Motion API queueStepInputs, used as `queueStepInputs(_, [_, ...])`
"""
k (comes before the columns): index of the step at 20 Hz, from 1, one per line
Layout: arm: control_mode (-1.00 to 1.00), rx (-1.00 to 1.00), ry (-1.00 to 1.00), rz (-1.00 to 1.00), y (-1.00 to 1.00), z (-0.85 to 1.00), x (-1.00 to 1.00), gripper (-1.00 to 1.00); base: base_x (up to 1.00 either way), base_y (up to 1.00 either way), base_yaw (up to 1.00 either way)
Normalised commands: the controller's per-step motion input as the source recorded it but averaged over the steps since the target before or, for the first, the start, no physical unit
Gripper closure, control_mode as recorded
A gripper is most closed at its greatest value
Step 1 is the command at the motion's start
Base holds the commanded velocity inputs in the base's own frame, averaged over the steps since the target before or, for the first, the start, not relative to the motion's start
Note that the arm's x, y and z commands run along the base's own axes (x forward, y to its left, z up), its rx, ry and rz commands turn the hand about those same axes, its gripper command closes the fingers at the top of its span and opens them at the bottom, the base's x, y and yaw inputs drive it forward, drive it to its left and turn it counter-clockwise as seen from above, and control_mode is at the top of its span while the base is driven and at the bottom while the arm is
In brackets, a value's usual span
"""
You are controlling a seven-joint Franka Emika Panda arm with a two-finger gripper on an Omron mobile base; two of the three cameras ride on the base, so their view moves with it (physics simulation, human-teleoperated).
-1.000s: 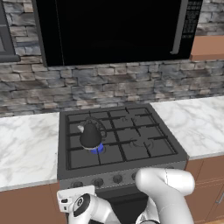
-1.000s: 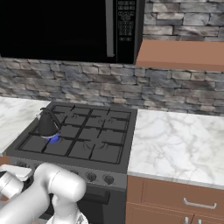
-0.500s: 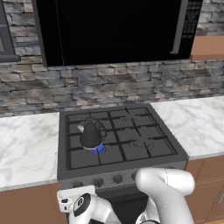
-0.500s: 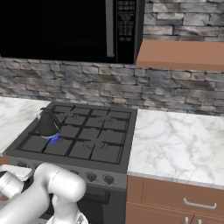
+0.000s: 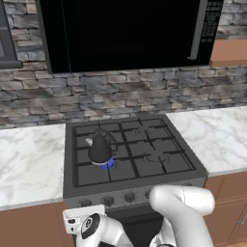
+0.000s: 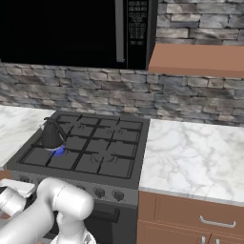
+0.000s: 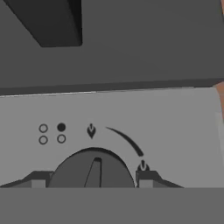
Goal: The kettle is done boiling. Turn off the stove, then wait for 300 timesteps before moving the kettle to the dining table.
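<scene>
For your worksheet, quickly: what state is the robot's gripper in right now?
Gripper: fingertips either side of a stove knob; whether they have closed on it cannot be told.

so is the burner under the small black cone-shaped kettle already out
No, a blue flame glows beneath the small black cone-shaped kettle on the dark grey stove.

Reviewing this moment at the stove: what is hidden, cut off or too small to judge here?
- Hand view: the knob is cut off below by a dark grey band; whether the fingertips touch it is unclear.
- Left base view: the arm hides the right-hand stove knobs; the gripper's fingers are hidden behind the hand.
- Right base view: the flame under the kettle is too small to judge its strength.
- Both base views: knob markings are too small to read.
</scene>
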Motion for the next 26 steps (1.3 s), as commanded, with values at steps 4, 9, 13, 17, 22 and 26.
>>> queueStepInputs(4, [-1.0, 0.14, 0.0, 0.0, 0.0, -0.21, 0.0, 1.0, 0.0, 0.0, 0.0])
queueStepInputs(9, [-1.0, 0.17, 0.0, 0.0, 0.0, -0.16, 0.0, 1.0, 0.0, 0.0, 0.0])
queueStepInputs(13, [-1.0, 0.2, -0.02, 0.0, 0.0, -0.11, 0.0, 1.0, 0.0, 0.0, 0.0])
queueStepInputs(17, [-1.0, 0.19, -0.01, 0.0, 0.0, -0.13, 0.0, 1.0, 0.0, 0.0, 0.0])
queueStepInputs(22, [-1.0, 0.19, -0.01, 0.0, 0.0, -0.16, 0.0, 1.0, 0.0, 0.0, 0.0])
queueStepInputs(26, [-1.0, 0.18, -0.02, 0.0, 0.0, -0.17, 0.0, 1.0, 0.0, 0.0, 0.0])
